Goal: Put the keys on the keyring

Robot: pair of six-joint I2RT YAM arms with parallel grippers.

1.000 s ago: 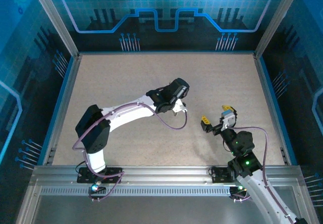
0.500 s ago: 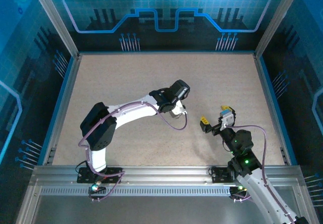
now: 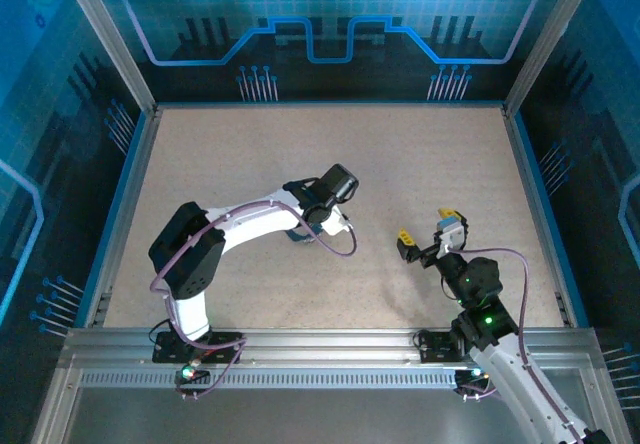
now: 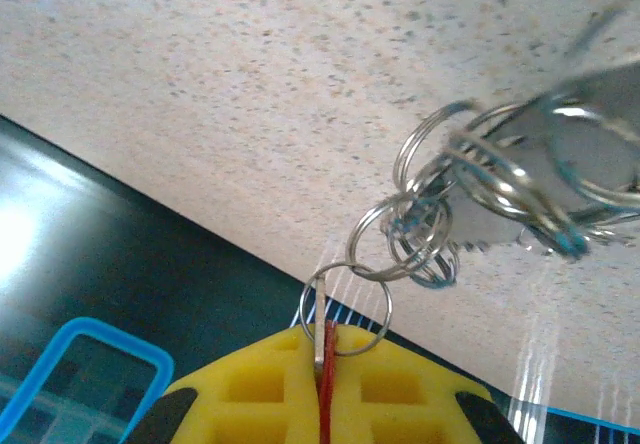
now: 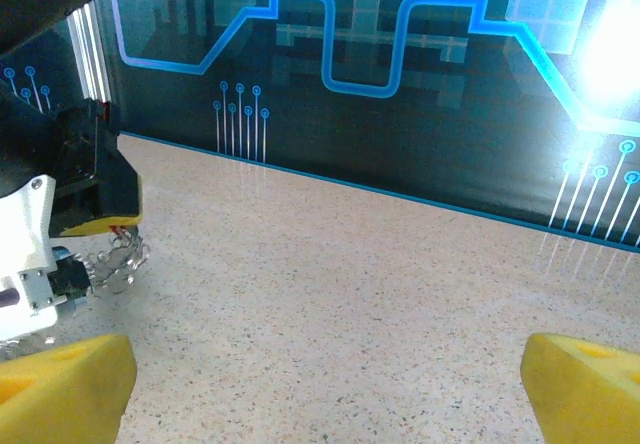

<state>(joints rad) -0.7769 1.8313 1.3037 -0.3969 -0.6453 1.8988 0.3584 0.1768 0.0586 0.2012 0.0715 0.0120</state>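
Your left gripper pinches the thin red-edged key, silvery linked-ring keyring dangling; a swing may tug it loose. Your right gripper stands open.

Speckled beige table, blue-rimmed; whether the dangling keyring touches it is unclear.

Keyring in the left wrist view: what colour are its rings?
Silvery grey metal keyring, clearest in the left wrist view.

Speckled beige tabletop fills centre. Dark back panel with glowing blue circuit lines at 12 o'clock. Ribbed aluminium rail runs along 6 o'clock. Slanted aluminium post at 10 o'clock. Blue edge trim at 9 o'clock.
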